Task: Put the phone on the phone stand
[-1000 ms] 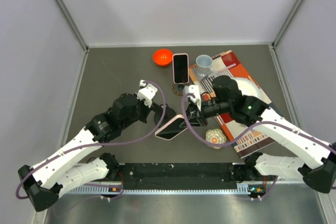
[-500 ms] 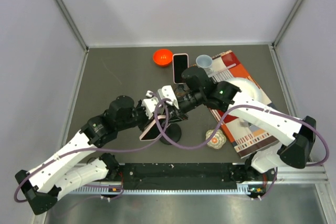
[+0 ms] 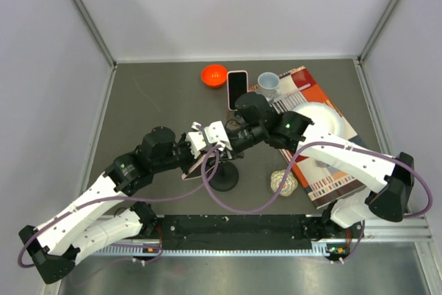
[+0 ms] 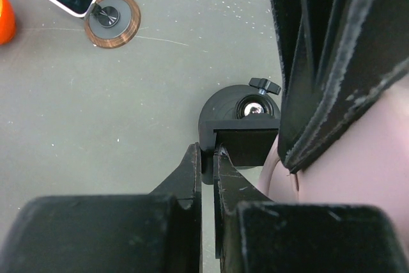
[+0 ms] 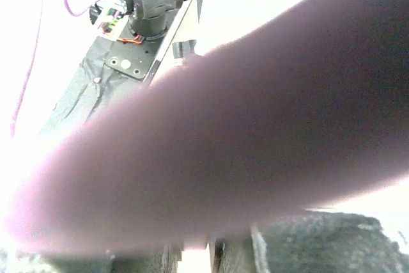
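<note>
As I look down through the overhead camera, both arms meet above the middle of the dark counter (image 3: 152,101), where the black phone stand (image 3: 225,179) sits on its round base. My right gripper (image 3: 215,146) reaches in from the far right, jaws clamped on the pink-backed phone (image 3: 194,168). The phone hangs tilted on edge, off the counter and just left of the stand's base. In the left wrist view its pink back fills the lower right, pressed against a scuffed black finger (image 4: 319,62) of the right gripper. It lies beside the stand's black cradle rather than in it. My left gripper (image 4: 208,160) comes in from the near left, its jaws pinched almost together on the cradle's left edge. The round base and a small wing knob (image 4: 264,85) show beyond it. The right wrist view is mostly a pink blur, too close to read. Farther back, a second phone (image 3: 237,88) stands on another holder with a wood-rimmed base (image 4: 108,17), between an orange bowl (image 3: 214,74) and a pale cup (image 3: 268,82). A patterned mat (image 3: 331,170) carrying a white plate (image 3: 324,117) lies at right, with a small patterned ball (image 3: 282,181) at its near-left edge.
</note>
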You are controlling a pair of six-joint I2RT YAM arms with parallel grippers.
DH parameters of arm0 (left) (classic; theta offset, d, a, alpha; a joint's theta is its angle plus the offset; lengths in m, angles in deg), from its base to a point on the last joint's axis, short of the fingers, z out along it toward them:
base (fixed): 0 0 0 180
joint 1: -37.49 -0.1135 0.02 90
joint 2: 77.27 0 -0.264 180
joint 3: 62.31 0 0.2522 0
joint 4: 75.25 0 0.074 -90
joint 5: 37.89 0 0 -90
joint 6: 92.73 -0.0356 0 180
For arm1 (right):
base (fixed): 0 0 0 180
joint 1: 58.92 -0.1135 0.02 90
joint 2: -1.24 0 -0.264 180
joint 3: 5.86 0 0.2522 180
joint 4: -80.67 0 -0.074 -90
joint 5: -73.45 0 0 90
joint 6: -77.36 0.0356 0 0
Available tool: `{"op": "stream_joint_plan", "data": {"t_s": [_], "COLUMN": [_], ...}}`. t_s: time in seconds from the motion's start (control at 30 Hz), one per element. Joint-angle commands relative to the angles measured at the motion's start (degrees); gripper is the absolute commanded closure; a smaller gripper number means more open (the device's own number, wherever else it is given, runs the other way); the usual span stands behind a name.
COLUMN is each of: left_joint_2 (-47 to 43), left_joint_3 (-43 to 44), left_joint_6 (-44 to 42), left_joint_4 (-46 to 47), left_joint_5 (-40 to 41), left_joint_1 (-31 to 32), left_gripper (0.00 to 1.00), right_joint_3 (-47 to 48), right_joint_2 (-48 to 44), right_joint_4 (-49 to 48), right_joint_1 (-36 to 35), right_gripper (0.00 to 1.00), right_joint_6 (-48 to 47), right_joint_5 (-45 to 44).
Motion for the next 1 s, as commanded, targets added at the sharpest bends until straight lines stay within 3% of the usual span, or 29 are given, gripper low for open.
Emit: {"op": "stream_joint_plan", "data": {"t_s": [0.0, 0.2, 0.4, 0.63, 0.8, 0.97], "left_joint_2": [-1.5, -4.0, -7.4, -9.6, -10.7, -10.0], "left_joint_3": [1.3, 0.7, -0.4, -0.9, -0.6, 0.2], "left_joint_6": [1.3, 2.2, 5.1, 8.0, 9.7, 13.6], "left_joint_4": [5.0, 5.5, 8.6, 12.5, 15.0, 15.7], "left_joint_5": [-2.3, 2.5, 10.1, 19.8, 34.7, 46.0], "left_joint_1": [0.3, 0.3, 0.3, 0.4, 0.4, 0.4], "left_gripper": [1.00, 1.00, 1.00, 1.00, 1.00, 1.00], "right_joint_3": [-0.3, -5.0, -10.1, -4.7, -4.3, 0.1], "right_joint_2": [-0.3, -0.9, -2.8, 1.8, 1.5, 3.9], "right_joint_4": [-5.8, -5.6, -5.3, 8.4, 13.5, 23.2], "right_joint_1": [-0.8, -0.3, -0.1, -0.2, -0.7, -0.4], "right_gripper": [1.00, 1.00, 1.00, 1.00, 1.00, 1.00], "right_joint_6": [-3.9, 0.4, 13.7, 30.9, 41.8, 43.8], "right_joint_5": [-5.4, -5.4, -6.0, -14.7, -25.5, -37.4]}}
